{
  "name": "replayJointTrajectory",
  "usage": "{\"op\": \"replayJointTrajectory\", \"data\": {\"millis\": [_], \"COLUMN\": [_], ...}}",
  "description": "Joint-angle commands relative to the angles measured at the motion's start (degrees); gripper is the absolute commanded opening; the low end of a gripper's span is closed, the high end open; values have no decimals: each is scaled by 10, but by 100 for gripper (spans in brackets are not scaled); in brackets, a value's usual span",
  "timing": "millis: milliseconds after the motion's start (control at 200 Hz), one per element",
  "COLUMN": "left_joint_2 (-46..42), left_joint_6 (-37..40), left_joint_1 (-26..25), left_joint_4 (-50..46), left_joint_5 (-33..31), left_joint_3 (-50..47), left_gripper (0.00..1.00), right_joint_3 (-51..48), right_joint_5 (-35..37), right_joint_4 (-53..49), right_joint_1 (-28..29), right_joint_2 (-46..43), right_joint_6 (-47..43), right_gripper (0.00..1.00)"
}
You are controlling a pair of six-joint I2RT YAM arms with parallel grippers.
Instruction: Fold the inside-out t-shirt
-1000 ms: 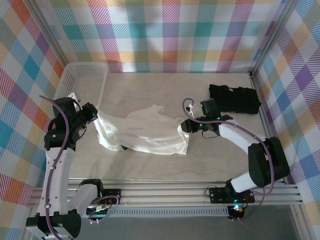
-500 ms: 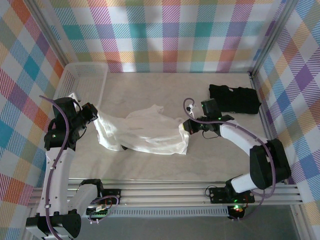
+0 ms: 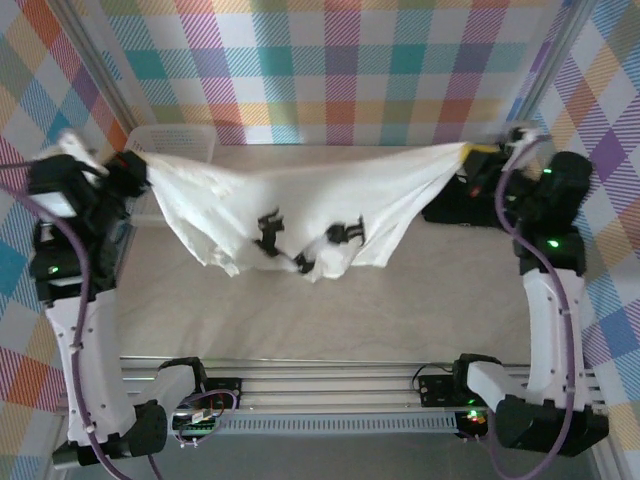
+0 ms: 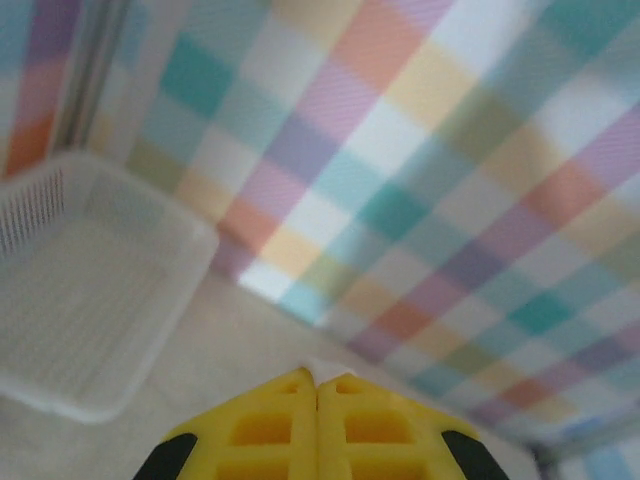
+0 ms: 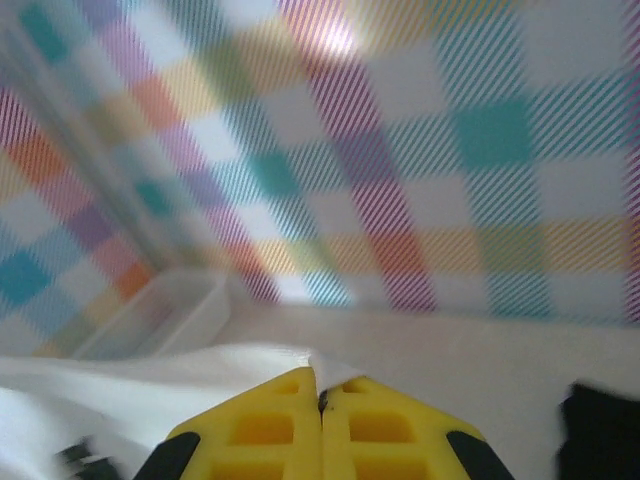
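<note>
The inside-out t-shirt (image 3: 300,205), plain white thin cloth, hangs stretched in the air between both arms, sagging in the middle above the table. My left gripper (image 3: 135,162) is shut on its left corner, and a small tip of white cloth (image 4: 325,368) pokes out between the yellow fingers (image 4: 270,425). My right gripper (image 3: 478,152) is shut on the opposite corner; white cloth (image 5: 200,375) trails away to the left from its yellow fingers (image 5: 265,425). Dark patches show on the shirt's lower hanging folds.
A white basket (image 3: 165,140) stands at the back left corner, also seen as a mesh basket (image 4: 80,290). A black folded garment (image 3: 450,205) lies at the back right, partly behind the shirt. Plaid walls close in the table (image 3: 330,310).
Both arms have risen and spread apart, lifting the shirt off the table and stretching it out. The right gripper closed on the shirt's edge during this time.
</note>
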Motion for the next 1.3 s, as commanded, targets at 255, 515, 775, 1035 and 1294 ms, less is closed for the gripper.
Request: {"op": "replayJointTrajectory", "data": {"millis": [255,515,775,1035,1294], "left_joint_2": [68,153,374,461,331], "left_joint_6": [10,25,36,-7,11], "left_joint_1": [26,-15,-67,-40,-30], "left_joint_4": [-88,-9,-23,-23,-13], "left_joint_5": [-18,-66,-98,-83,-60], "left_joint_3": [225,90,327,634,576], "left_gripper": [0,0,0,0,0], "right_joint_3": [145,41,192,484,490], "right_joint_5": [-35,-15,76,81,71], "right_joint_4": [-80,-21,40,-25,-83], "right_joint_1": [-52,13,88,87,88], "right_joint_2": [-39,24,242,344,253], "right_joint_6": [12,25,-4,-22,-65], "right_gripper": [0,0,0,0,0]}}
